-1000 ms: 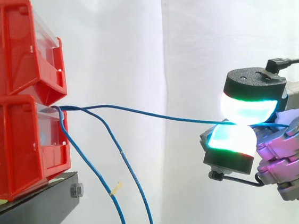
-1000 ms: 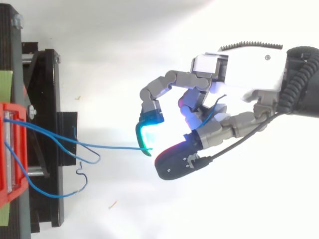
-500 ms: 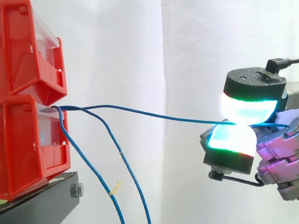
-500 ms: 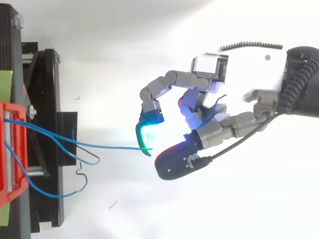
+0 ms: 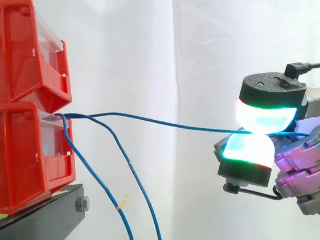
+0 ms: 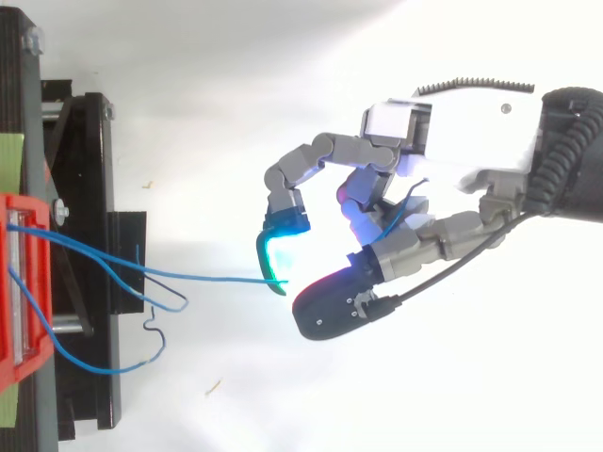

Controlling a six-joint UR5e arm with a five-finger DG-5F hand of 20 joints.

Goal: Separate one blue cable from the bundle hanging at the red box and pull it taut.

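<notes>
One cable (image 5: pixel 148 120) is already apart from the other cables (image 5: pixel 138 191) hanging at the box (image 5: pixel 20 152), pinched between the fingers (image 5: pixel 265 114) of the hand (image 6: pixel 462 132), but it curves slightly, so I judge the taut pull is not finished.

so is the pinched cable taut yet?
Slightly slack: the blue cable bows gently from the red box to the pinching pads of the robot hand.

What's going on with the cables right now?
The hand has one blue cable pinched between two glowing pads, out to the right of the lower red bin. That cable runs from the bin's front to the hand with a slight sag, so it looks not quite taut. Two other blue cables hang loose beside the black stand.
</notes>
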